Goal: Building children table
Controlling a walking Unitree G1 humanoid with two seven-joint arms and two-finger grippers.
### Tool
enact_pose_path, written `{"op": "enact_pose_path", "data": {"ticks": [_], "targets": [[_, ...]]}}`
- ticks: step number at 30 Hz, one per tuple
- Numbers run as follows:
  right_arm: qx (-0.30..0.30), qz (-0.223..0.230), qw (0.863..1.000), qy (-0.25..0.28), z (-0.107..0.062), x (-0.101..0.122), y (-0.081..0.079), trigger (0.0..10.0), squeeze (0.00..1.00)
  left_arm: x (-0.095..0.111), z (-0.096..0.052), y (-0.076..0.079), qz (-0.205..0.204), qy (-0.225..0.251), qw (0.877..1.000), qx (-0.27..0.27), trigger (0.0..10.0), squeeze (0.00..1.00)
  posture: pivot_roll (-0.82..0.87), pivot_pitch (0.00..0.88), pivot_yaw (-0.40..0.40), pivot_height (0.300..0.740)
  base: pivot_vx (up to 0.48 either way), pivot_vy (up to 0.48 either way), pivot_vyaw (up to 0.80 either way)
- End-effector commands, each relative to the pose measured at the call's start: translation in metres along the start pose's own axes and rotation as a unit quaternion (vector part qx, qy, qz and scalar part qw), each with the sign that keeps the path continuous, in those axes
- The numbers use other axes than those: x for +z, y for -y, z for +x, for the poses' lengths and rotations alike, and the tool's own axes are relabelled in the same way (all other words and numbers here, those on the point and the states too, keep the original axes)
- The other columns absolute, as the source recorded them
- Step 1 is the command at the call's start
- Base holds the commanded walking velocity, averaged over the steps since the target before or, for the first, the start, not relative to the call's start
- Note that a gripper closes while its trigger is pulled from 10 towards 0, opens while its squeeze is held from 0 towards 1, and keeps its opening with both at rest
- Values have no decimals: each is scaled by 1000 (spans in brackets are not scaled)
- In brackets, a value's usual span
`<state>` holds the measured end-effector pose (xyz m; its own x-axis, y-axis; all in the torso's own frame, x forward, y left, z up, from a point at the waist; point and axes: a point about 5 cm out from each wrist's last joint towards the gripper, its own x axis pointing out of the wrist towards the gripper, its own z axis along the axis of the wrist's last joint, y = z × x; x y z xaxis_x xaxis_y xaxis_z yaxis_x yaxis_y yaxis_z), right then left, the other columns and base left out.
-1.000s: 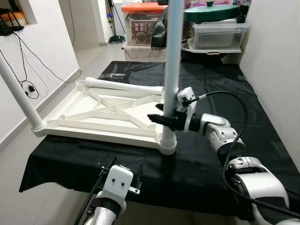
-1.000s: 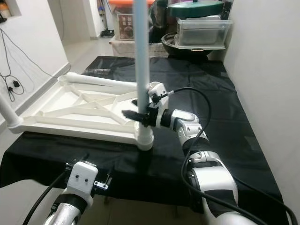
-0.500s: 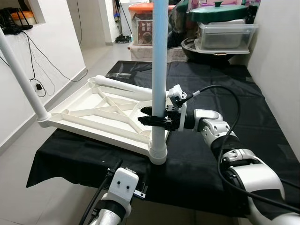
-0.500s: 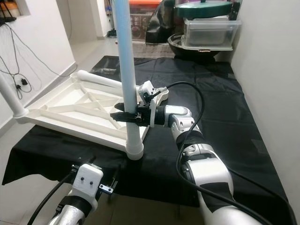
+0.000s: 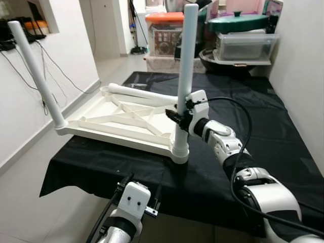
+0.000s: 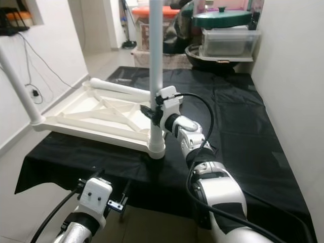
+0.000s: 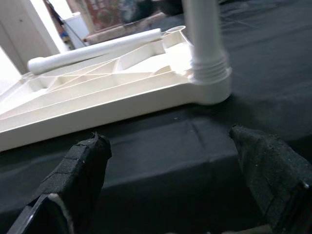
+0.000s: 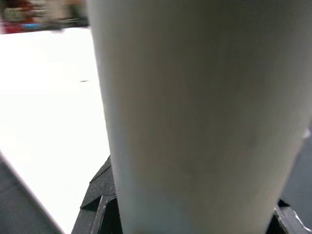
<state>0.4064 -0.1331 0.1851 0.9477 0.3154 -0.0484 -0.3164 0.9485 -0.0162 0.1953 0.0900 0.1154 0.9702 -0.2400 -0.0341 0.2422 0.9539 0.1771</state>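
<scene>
A white children's table top [image 5: 119, 121] lies upside down on a black-covered platform [image 5: 243, 101]. One white leg [image 5: 185, 76] stands upright in the near right corner socket [image 5: 179, 152]. My right gripper [image 5: 178, 115] is shut on this leg a little above the socket. In the right wrist view the leg [image 8: 195, 117] runs between the black fingers [image 8: 100, 195]. A second leg [image 5: 38, 76] stands at the left corner, and a third leg [image 5: 136, 93] lies loose along the far edge. My left gripper [image 7: 175, 165] hangs open below the platform's front edge, facing the socket [image 7: 209, 83].
Stacked storage stands behind the platform: an orange-lidded box [image 5: 163, 30], a green-lidded pot [image 5: 238, 23] and a clear bin [image 5: 245, 45]. A white wall [image 5: 304, 76] borders the right side. Cables [image 5: 30, 66] hang on the left wall above open floor.
The camera has shifted, so the whole scene sits differently. My right wrist has turned around the upright leg while staying on it; its fingers now stick out less far to the leg's left.
</scene>
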Motion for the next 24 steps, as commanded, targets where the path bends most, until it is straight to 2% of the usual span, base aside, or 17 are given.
{"op": "enact_pose_path", "data": {"ticks": [1,3,4,5,6,7,8,9,11,12,13,14,15,18,19,21,24], "targets": [[-178,21,983,-46,-14,-28,26,0,0,-3,-1,-1,4,-5,1000,-2,10000,0,62,0,17,740,0,0,0],[-178,21,983,-46,-14,-28,26,0,0,-3,-1,-1,4,-5,1000,-2,10000,0,62,0,17,740,0,0,0],[-272,49,960,-42,-20,-33,26,0,0,-3,0,-1,5,-5,1000,-3,10000,0,61,0,18,740,0,0,0],[-327,75,941,-42,-24,-37,22,0,0,-3,0,-2,7,-5,1000,-2,10000,0,61,0,18,740,0,0,0],[-327,75,941,-42,-24,-37,22,0,0,-3,0,-2,7,-5,1000,-2,10000,0,61,0,18,740,0,0,0],[-339,96,935,-39,-23,-40,10,0,0,-3,0,-2,8,-5,1000,-2,10000,0,68,0,16,740,0,0,0],[-339,96,935,-39,-23,-40,10,0,0,-3,0,-2,8,-5,1000,-2,10000,0,68,0,16,740,0,0,0],[-339,105,934,-38,-22,-41,2,0,0,-3,0,-2,8,-5,1000,-2,10000,0,68,0,16,740,0,0,0],[-339,105,934,-38,-22,-41,2,0,0,-3,0,-2,8,-5,1000,-2,10000,0,68,0,16,740,0,0,0],[-336,107,935,-36,-20,-41,-5,0,0,-3,0,-2,8,-5,1000,-2,10000,0,68,0,16,740,0,0,0],[-336,107,935,-36,-20,-41,-5,0,0,-3,0,-2,8,-5,1000,-2,10000,0,68,0,16,740,0,0,0],[-325,102,940,-30,-18,-39,-12,2706,0,-4,0,-2,8,-6,1000,-2,10000,0,69,0,15,740,0,0,0],[-307,96,947,-18,-15,-36,-17,10000,0,-4,0,-1,7,-6,1000,-2,10000,0,69,0,15,740,0,0,0],[-307,96,947,-18,-15,-36,-17,10000,0,-4,0,-1,7,-6,1000,-2,10000,0,69,0,15,740,0,0,0],[-280,87,956,9,-13,-30,-19,10000,1000,-4,0,-1,7,-7,1000,-4,10000,0,59,0,20,740,0,0,0],[-267,75,960,45,-14,-20,-19,10000,1000,-5,0,0,6,-7,1000,-5,10000,0,59,0,20,740,0,0,0],[-275,72,957,51,-15,-16,-19,10000,1000,-5,0,0,6,-7,1000,-6,10000,0,59,0,20,740,0,0,0]]}}
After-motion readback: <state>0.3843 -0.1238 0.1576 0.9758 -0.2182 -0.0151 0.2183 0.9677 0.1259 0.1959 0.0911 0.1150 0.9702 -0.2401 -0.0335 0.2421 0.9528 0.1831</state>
